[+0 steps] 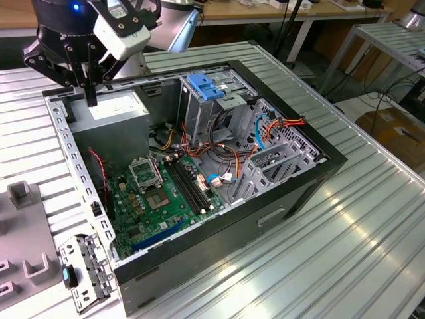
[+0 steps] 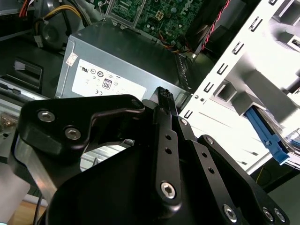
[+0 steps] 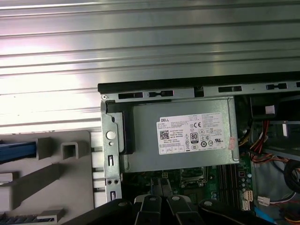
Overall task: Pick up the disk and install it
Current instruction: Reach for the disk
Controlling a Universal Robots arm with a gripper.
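My gripper (image 1: 88, 98) hangs over the far left corner of the open computer case (image 1: 279, 212), just above the grey power supply (image 1: 113, 109). Its black fingers (image 2: 162, 96) are pressed together and hold nothing. In the first wrist view the gripper (image 3: 161, 186) sits over the edge of the power supply (image 3: 187, 136) toward the motherboard. A blue plastic strip (image 3: 16, 151) lies on the grey fixture (image 3: 61, 173) beside the case. It may be the disk's side rail, and the rest of the disk is out of view. The same blue strip (image 2: 268, 136) appears in the second wrist view.
Inside the case stand a metal drive cage with a blue plastic top (image 1: 206, 90), the green motherboard (image 1: 166, 193) and loose orange and blue cables (image 1: 265, 133). A metal bracket (image 1: 83, 269) lies on the ribbed metal table (image 1: 345, 266) by the case's near left corner.
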